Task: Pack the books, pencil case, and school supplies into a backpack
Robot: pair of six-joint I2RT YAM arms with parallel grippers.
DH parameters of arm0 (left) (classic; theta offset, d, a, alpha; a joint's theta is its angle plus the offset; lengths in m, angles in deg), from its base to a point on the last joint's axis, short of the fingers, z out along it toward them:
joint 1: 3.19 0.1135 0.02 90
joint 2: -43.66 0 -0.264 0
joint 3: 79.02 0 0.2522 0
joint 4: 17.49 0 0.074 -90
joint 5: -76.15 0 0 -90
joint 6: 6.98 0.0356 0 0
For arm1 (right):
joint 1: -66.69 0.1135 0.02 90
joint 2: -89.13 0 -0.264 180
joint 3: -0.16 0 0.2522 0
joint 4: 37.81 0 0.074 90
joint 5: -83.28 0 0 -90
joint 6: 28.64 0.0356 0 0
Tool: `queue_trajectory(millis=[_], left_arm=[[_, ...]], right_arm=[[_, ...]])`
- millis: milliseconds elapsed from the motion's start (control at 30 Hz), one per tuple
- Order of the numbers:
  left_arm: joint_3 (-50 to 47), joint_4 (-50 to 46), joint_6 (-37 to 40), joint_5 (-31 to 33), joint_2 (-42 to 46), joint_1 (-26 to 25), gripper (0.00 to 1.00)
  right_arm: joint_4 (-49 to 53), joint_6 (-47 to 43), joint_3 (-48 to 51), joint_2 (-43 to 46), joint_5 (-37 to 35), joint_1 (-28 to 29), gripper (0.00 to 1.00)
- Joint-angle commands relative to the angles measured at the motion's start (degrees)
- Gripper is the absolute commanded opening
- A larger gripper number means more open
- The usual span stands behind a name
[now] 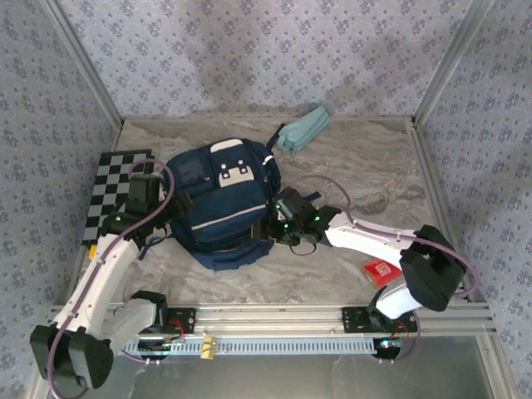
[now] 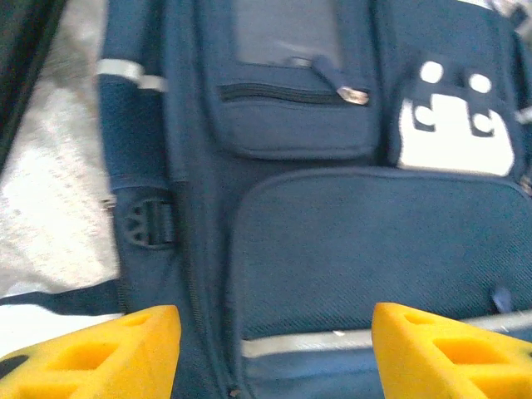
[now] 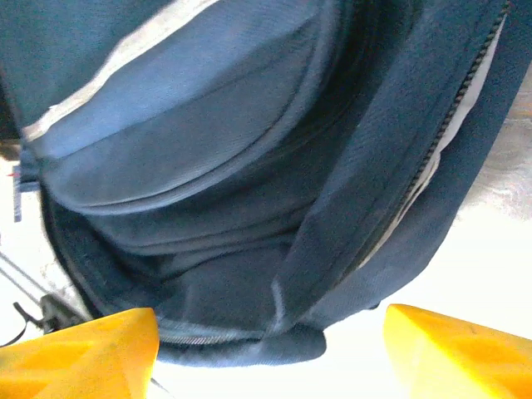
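Large navy fabric backpack (image 1: 224, 204) lies mid-frame on the marbled grey table (image 1: 357, 174), white front patches up. Left pincer (image 2: 274, 349) at its left flank over the front pockets: yellow fingers apart, nothing between. Right pincer (image 3: 270, 349) at its right side by the gaping zip opening: fingers likewise apart, gripping nothing. Light teal fabric pencil pouch (image 1: 303, 129) upper centre, near the backpack's top corner. Small flat red packet (image 1: 381, 271) lower right, beside the right arm.
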Motion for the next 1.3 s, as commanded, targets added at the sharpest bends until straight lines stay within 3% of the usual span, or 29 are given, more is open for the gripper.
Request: queue_trajectory(millis=[0,100,300,467,700,1133,1267], left_arm=[[-1.44,1.53,-0.66,-5.76,-1.26,4.03,0.63],[-2.74,2.37,-0.85,-5.19,-2.76,6.24,0.63],[-4.89,5.81,-3.13,-5.69,-5.66,9.89,0.63],[-5.78,9.21,-5.31,-4.91,-9.88,10.76,0.61],[-6.76,16.06,-10.55,-5.64,-18.02,10.89,0.57],[-9.42,32.31,-18.27,-13.03,-28.86,10.33,0.5],[-9.08,35.42,-20.01,-13.08,-31.42,8.4,0.37]], right_arm=[[-1.48,1.92,-0.71,-3.83,-2.43,-0.93,0.69],[-4.88,-0.45,-0.23,-6.71,-1.67,-3.05,0.59],[-1.07,-10.98,-3.5,-12.13,-3.66,-8.67,0.4],[-1.33,-17.72,-4.75,-13.23,-1.62,-18.08,0.36],[3.44,-24.41,-8.47,-11.04,5.61,-24.52,0.43],[2.44,-18.12,3.0,2.19,9.77,-19.88,0.56],[1.04,-15.91,4.67,2.52,9.39,-17.54,0.58]])
